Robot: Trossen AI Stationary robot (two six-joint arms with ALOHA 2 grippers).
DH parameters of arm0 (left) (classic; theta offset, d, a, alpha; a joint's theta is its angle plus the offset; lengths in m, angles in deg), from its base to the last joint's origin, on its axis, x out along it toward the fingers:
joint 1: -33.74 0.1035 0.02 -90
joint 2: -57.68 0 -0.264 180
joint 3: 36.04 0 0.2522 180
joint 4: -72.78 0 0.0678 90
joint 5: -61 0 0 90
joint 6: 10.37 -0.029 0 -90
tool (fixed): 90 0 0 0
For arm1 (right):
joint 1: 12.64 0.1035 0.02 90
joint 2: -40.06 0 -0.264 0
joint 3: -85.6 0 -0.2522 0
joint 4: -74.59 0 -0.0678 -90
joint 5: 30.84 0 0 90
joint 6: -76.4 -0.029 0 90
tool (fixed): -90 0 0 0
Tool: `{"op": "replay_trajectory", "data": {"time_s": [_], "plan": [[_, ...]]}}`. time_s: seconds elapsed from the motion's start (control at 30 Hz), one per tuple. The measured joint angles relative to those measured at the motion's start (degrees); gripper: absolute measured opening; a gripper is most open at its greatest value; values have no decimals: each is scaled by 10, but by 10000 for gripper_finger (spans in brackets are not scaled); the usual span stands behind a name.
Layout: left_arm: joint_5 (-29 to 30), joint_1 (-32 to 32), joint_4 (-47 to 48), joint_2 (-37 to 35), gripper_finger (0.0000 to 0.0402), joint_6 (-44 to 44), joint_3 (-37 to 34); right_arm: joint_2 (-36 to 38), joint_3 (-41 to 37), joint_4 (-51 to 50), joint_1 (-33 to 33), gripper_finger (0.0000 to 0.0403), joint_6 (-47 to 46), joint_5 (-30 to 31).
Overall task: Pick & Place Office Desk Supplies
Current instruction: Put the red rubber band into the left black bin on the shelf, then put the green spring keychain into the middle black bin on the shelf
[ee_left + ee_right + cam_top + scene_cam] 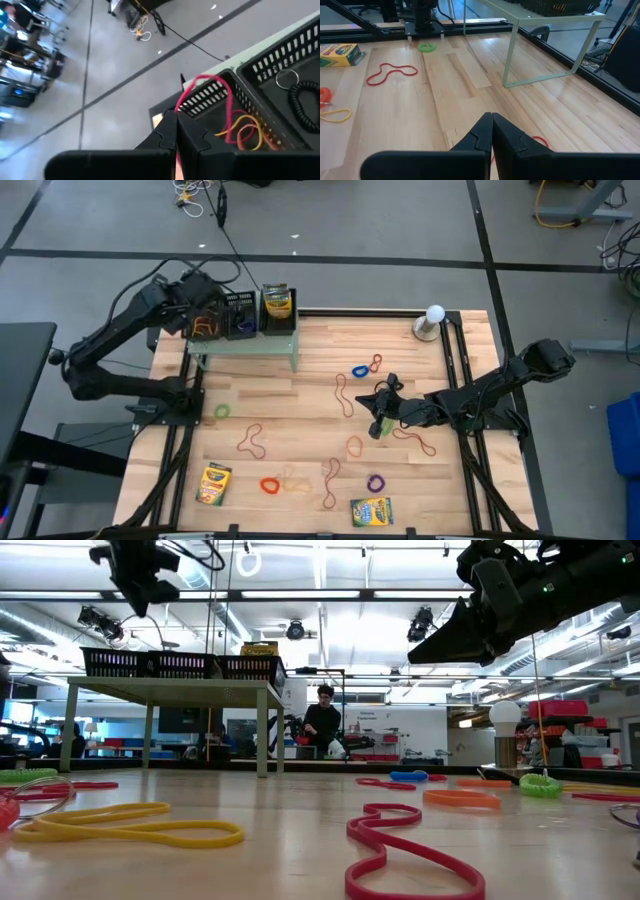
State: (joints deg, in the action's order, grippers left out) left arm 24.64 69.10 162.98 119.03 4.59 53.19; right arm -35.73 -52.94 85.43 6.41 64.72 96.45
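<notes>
Two crayon boxes [214, 484] lie at the near edge of the table [300, 395], with loose rubber bands [250, 442] scattered across the middle. My right gripper [381, 416] hovers there, jaws closed on nothing. At the far left, my left gripper [196, 320] pinches a red rubber band [218, 87] over the leftmost mesh tray [207, 320] on the green stand [245, 345].

We see bright ceiling lights [330, 600] glaring overhead, sheen on the surface [470, 65], and blurred near rubber bands [130, 830].
</notes>
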Motion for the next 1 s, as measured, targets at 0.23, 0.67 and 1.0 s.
{"op": "replay_trajectory", "data": {"time_s": [0.23, 0.67, 1.0], "plan": [[-55, 45, -43, -19, 5, -22, -68, 0, 0, 0, 0, 11, 0, 0], [-105, 71, -54, -21, 69, -9, -85, 0, 0, 0, 0, 11, 0, 0], [-160, 33, -27, -35, 123, -21, -34, 0, 0, 2, 0, 11, 0, 0]]}}
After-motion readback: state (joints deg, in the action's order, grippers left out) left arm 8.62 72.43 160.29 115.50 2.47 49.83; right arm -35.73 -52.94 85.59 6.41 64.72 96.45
